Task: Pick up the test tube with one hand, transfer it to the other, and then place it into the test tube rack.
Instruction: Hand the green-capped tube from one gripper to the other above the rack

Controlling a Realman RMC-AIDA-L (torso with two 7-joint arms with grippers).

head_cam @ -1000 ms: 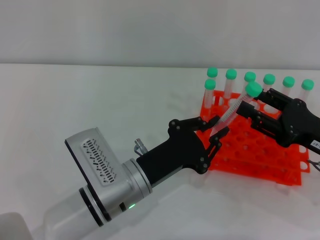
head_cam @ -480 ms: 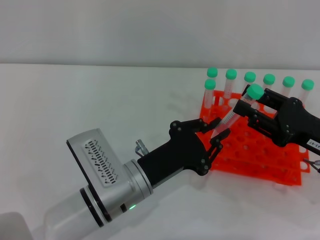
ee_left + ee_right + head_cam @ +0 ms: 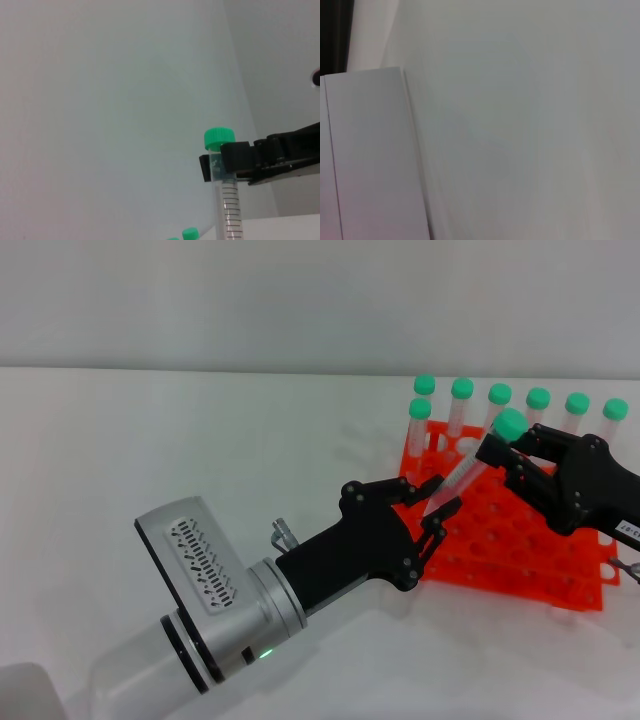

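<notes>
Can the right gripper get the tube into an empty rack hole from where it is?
Probably not yet: the left gripper seems to be holding the test tube low down while the right gripper clamps below its cap, above the rack.

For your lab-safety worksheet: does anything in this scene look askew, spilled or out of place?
One tube leans steeply in the air in front of the rack, held between the left hand at its lower end and the right hand just under its cap, while seven others stand upright in the rack. Nothing looks spilled or broken.
</notes>
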